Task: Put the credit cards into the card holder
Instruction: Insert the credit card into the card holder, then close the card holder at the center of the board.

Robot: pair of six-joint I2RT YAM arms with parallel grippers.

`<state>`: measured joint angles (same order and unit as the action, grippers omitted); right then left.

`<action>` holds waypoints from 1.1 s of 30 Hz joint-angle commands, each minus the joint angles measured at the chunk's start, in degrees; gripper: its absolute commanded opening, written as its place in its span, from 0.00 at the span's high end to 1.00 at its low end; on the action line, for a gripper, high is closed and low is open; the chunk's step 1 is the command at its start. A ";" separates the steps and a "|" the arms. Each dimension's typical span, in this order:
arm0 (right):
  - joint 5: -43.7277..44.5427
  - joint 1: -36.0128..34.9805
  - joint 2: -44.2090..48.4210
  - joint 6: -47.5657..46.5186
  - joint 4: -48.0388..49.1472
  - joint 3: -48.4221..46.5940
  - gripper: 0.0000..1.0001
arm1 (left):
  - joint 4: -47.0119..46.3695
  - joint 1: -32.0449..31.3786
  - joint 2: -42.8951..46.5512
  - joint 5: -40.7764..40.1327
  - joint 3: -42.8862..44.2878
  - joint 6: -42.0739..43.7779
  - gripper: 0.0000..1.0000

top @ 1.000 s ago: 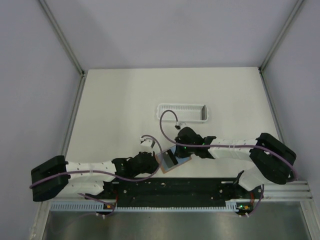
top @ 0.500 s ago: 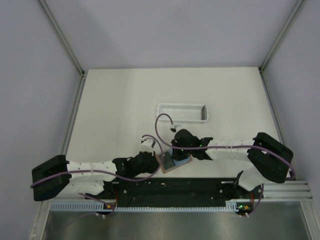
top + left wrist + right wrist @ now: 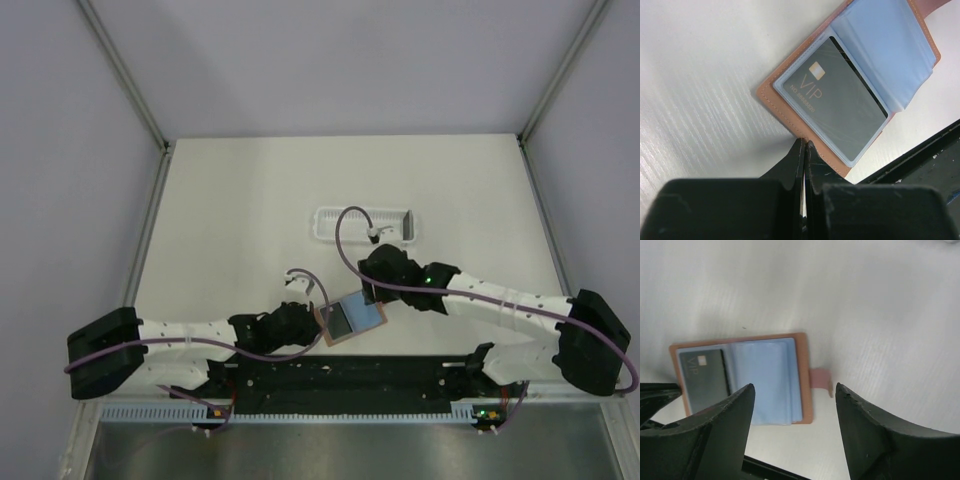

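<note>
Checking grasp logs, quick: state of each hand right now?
Left hand: shut, pinching the edge of the card holder.
Right hand: open, holding nothing.

- I counted one card holder, open.
- I made out one credit card inside it.
- I saw one white tray.
- I had two arms: left arm, right arm.

The left gripper and black rail hem the card holder from near — far-left table lies open.
</note>
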<state>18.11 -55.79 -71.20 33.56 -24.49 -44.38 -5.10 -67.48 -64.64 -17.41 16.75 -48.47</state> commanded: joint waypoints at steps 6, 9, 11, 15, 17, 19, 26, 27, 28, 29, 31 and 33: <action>2.45 4.90 0.62 -3.33 -4.17 1.22 0.44 | 2.29 -0.02 -0.84 -0.08 0.91 1.01 1.00; 1.50 6.13 -0.69 -3.50 -3.02 2.10 0.44 | 2.12 -0.02 -0.92 0.01 0.74 0.83 1.00; 0.36 6.31 -1.40 -3.59 -1.80 2.72 0.44 | 2.20 -0.02 -0.92 0.18 0.74 0.92 1.00; -1.85 6.40 -2.36 -3.59 0.93 4.04 0.44 | 2.38 -0.02 -0.66 0.18 0.65 0.92 1.00; -1.41 6.40 -3.24 -3.50 1.29 4.13 0.47 | 2.47 -0.02 -0.57 0.18 0.56 0.83 1.00; -1.15 6.40 -4.12 -3.59 1.29 4.04 0.54 | 2.55 -0.02 -0.57 0.09 0.47 0.83 1.00; -1.06 6.31 -5.27 -4.03 2.60 4.39 0.81 | 2.55 -0.02 -0.75 0.18 0.56 0.74 1.00; -0.88 6.39 -5.27 -4.03 2.78 4.48 0.87 | 2.55 -0.02 -0.84 0.10 0.56 0.74 1.00; -0.79 6.40 -5.09 -4.03 2.96 4.57 0.94 | 2.55 -0.02 -0.84 0.18 0.56 0.74 1.00; -0.71 6.40 -4.83 -4.12 3.22 4.65 0.97 | 2.55 -0.02 -0.84 0.18 0.56 0.74 1.00; -1.49 6.40 -3.52 -4.73 3.40 4.83 1.00 | 2.29 -0.10 -1.01 0.18 0.47 0.74 1.00; -3.25 6.39 -1.24 -5.35 3.40 4.92 1.00 | 1.42 -0.02 -1.54 0.62 0.39 0.83 1.00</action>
<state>16.36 -49.74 -76.05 29.47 -23.03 -39.75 -4.99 -67.48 -65.04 -17.41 17.06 -48.10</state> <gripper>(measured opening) 0.016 0.013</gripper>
